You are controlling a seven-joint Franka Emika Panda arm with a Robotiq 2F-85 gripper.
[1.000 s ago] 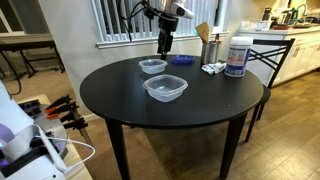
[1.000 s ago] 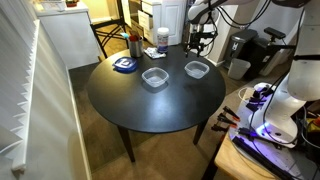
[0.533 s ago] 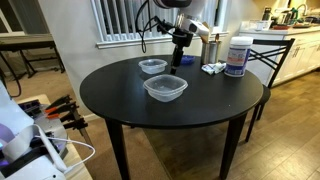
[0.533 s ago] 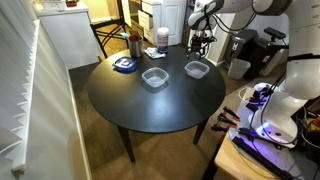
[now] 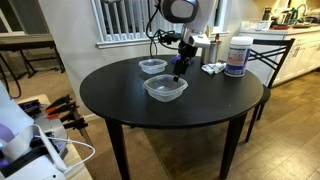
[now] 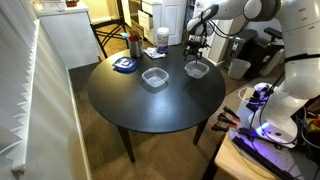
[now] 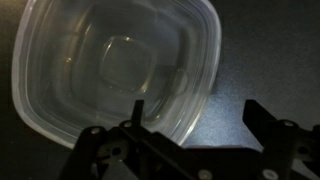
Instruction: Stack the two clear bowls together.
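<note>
**Gripper drops over one bowl, jaws apart**

The table [image 5: 120,112] and everything on it lie as they did a second ago; only the arm [image 6: 248,10] has moved. In an exterior view the gripper [image 5: 178,70] was up near the window blinds, left of where it is now. It has since come down and to the right. It now hangs at the upper right rim of the bowl [image 5: 165,89] in the middle of the frame. In an exterior view the gripper [image 6: 197,57] sits right above that bowl [image 6: 197,70], right of centre. The other bowl [image 5: 152,66] is apart from it, up and to the left, and unmoved [image 6: 154,77]. The two are not stacked.

In the wrist view the bowl [image 7: 110,62] fills the upper left. The gripper [image 7: 185,142] comes in from the bottom edge with its jaws wide apart, holding nothing.

That view is dark, and the frame crops the top of the bowl's rim. Whether a fingertip touches the rim cannot be told. In one exterior view the gripper covers part of the blue dish [image 5: 186,60], seen whole at the table's upper left [image 6: 124,64] in the other.
</note>
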